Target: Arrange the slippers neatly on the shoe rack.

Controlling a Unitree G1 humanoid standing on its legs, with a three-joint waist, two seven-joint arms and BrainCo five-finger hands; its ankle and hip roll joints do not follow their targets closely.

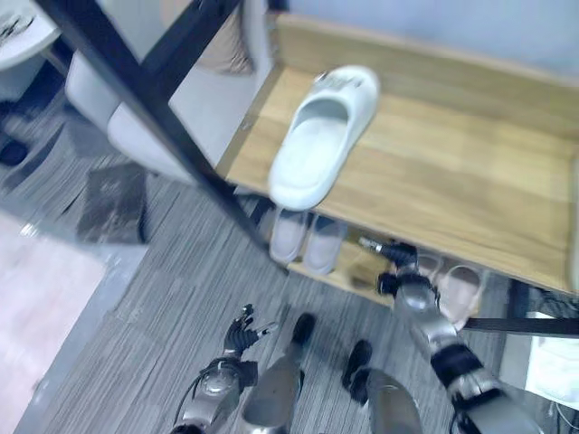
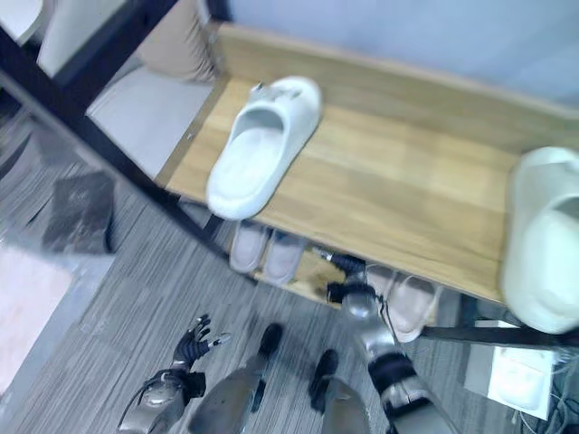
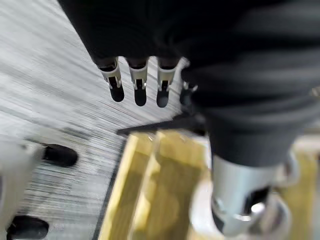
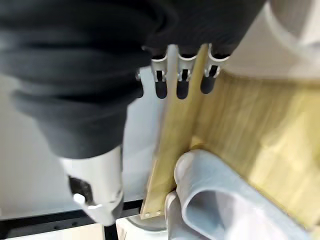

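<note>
The shoe rack (image 2: 398,194) has two white slippers on its top shelf: one slipper (image 2: 262,145) near the left end, its heel over the front edge, and a second slipper (image 2: 543,240) at the right end. The right hand (image 1: 398,271) reaches under this shelf; its fingers are open. The left hand (image 1: 242,333) hangs below the rack with relaxed fingers, holding nothing. A bump to the shelf could tip the overhanging slipper off.

Bare top shelf (image 2: 398,199) between two white slippers (image 2: 258,149), black post (image 1: 145,90) leftward.
</note>
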